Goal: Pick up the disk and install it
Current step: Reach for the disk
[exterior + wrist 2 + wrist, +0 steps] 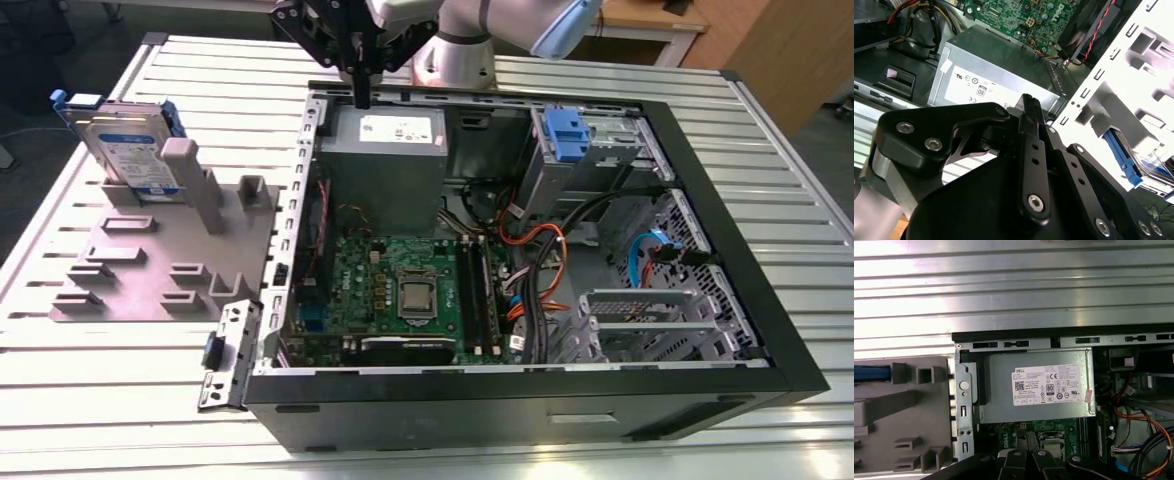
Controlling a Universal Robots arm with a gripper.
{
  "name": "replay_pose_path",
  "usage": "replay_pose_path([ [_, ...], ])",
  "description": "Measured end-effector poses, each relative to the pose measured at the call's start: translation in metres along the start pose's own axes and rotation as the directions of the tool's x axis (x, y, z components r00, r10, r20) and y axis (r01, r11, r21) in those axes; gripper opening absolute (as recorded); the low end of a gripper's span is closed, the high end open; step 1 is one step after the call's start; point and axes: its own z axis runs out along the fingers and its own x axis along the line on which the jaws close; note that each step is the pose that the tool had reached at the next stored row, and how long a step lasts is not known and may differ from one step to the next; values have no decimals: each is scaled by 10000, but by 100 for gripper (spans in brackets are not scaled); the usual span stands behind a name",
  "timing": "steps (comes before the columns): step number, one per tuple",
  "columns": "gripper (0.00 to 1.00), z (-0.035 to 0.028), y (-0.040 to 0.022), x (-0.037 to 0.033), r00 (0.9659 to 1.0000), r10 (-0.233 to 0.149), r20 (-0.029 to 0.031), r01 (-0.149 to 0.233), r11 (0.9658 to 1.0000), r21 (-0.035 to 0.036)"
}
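So the gripper (360, 95) hangs over the far edge of the open computer case (534, 405), right above the grey power supply box (387, 150), and its jaws look pressed together with nothing between them. The disk (127, 150) isn't anywhere near it. It stands upright in a slot of the grey holder (147, 260) on the slatted table (747, 130), off on the exterior view's left and well apart from the gripper.
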Motion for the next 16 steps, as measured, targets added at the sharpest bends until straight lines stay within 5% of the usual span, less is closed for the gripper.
replay_pose_path([
  [16, 11, -1, -5, 64, 10000, 0, 1, 0, 10000, 0],
])
